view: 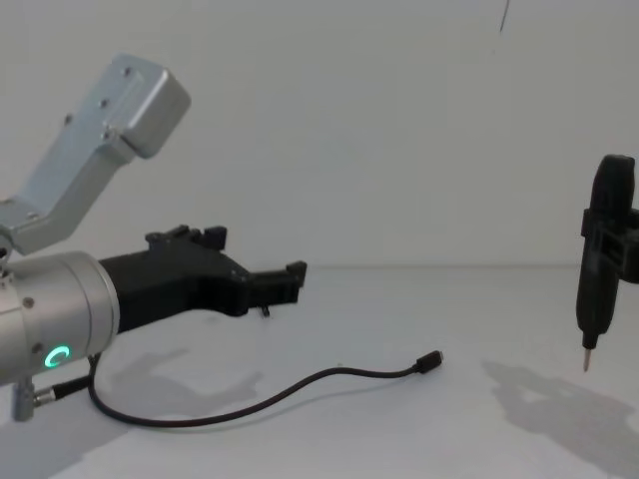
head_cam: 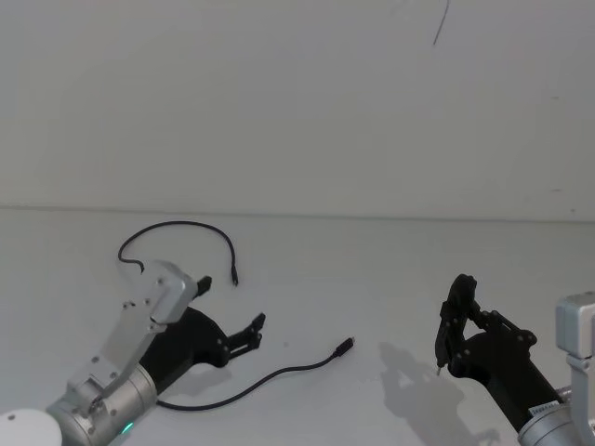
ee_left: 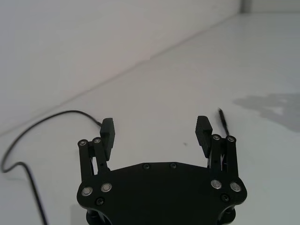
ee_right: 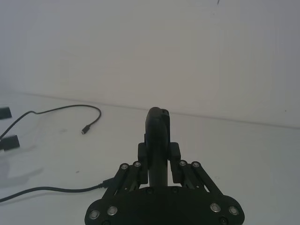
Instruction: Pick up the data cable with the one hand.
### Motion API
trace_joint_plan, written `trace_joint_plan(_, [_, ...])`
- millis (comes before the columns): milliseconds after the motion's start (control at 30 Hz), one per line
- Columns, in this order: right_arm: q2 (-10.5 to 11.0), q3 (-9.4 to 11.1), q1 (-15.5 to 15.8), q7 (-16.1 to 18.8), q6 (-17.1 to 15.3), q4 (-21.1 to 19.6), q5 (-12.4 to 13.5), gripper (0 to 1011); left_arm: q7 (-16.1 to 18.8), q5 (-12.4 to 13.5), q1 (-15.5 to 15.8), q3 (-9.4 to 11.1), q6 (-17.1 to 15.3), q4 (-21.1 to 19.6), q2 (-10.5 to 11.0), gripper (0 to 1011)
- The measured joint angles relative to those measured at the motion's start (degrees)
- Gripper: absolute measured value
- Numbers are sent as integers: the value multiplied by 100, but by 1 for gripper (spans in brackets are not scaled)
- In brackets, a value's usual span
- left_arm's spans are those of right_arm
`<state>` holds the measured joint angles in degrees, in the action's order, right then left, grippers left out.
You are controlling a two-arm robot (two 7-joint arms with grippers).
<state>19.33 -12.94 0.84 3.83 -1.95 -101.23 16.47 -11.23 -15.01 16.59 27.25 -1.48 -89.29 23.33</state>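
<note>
The data cable is a thin black cord lying loose on the white table. One stretch arcs behind my left arm. The other runs forward to a small silver-tipped plug. My left gripper, black with a silver wrist and a green ring light, hovers open over the table between the two stretches, touching neither. In the left wrist view the gripper holds nothing, with the cable showing on both sides. From the chest the cable lies below the raised gripper.
My right gripper is at the table's right, shut on a black pen-shaped tool held upright, its metal tip just above the surface. A plain white wall rises behind the table.
</note>
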Motion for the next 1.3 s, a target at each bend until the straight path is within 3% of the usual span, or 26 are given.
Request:
trace_joint_plan(833, [0,0,0,0,0,0,0,269,-2440,-252,938,687,-205,1061,272,1001])
trace_joint_plan(1100, [0,0,0,0,0,0,0,269,-2847,-304,1162,829,-265,1266,309,1002])
trace_joint_plan(1300, [0,0,0,0,0,0,0,269,-2915,-327,1250,867,-336,1386,305,918])
